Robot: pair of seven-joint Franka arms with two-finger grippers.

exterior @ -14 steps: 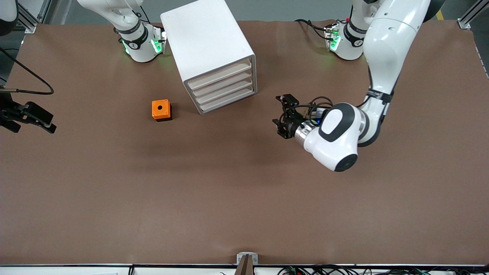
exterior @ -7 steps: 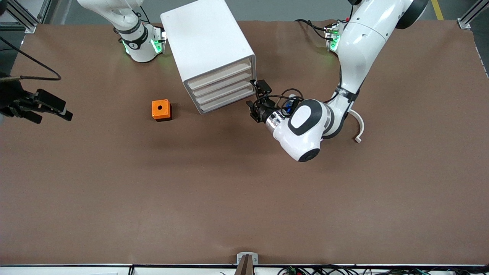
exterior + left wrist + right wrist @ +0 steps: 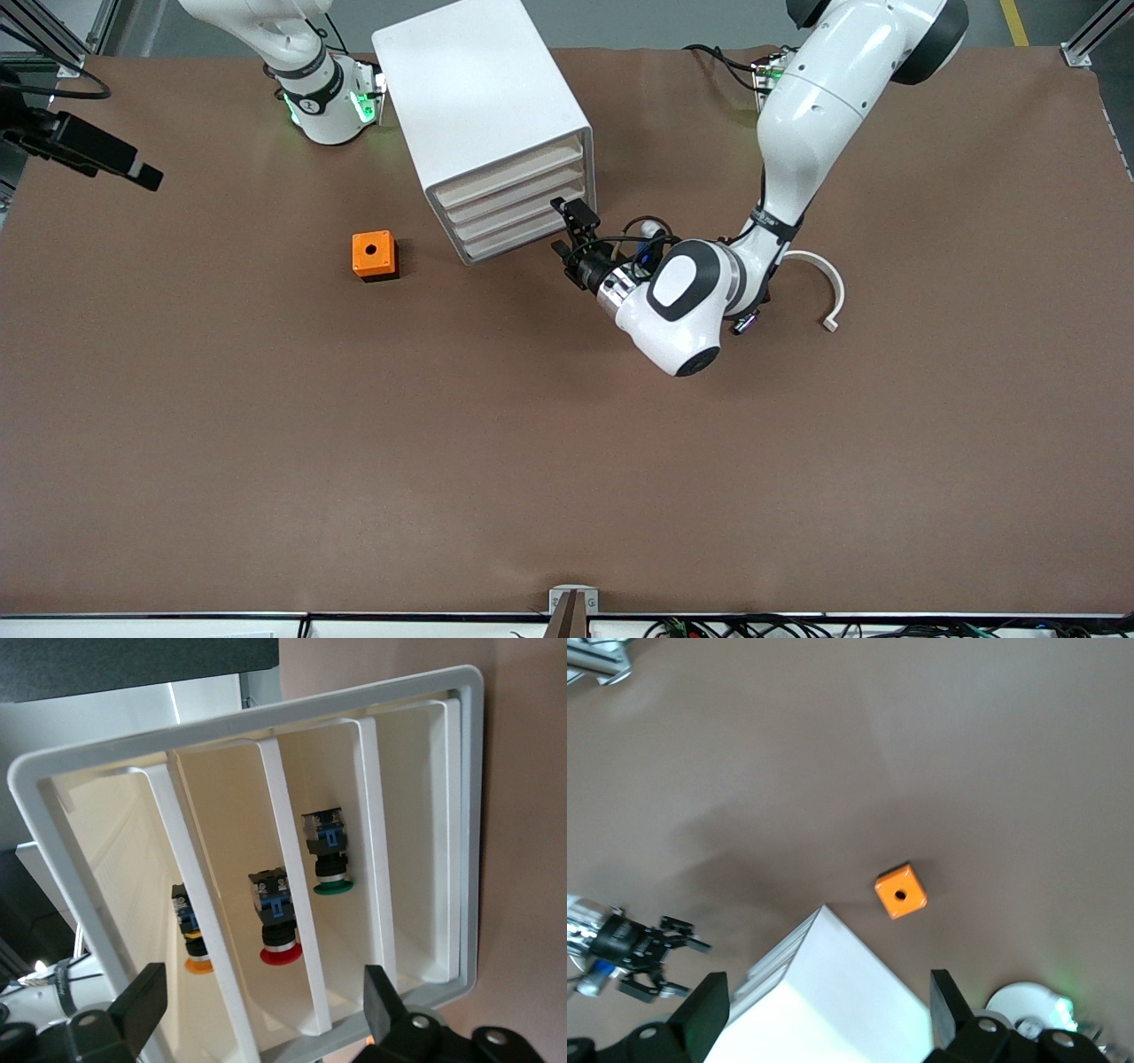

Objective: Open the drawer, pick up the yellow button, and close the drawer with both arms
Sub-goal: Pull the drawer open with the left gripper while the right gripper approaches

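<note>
The white drawer cabinet (image 3: 483, 106) stands near the arms' bases, its four drawer fronts (image 3: 514, 208) all pushed in. My left gripper (image 3: 567, 232) is open and empty right in front of the lower drawers. In the left wrist view the open gripper (image 3: 264, 1014) faces the cabinet front (image 3: 266, 797). Inside it I see the orange-capped button (image 3: 196, 937) with a black body and blue end. My right gripper (image 3: 142, 175) is open and empty, high over the right arm's end of the table; in its own view (image 3: 824, 1028) it looks down on the cabinet top (image 3: 833, 992).
A red-capped button (image 3: 276, 923) and a green-capped button (image 3: 330, 861) lie in neighbouring drawers. The orange cube box with a hole (image 3: 374, 255) sits on the table beside the cabinet, toward the right arm's end. A white curved part (image 3: 828, 288) lies by the left arm.
My left gripper has swung from open table toward the cabinet and now sits at the drawer fronts. My right gripper has risen and drawn back toward the bases' side.
</note>
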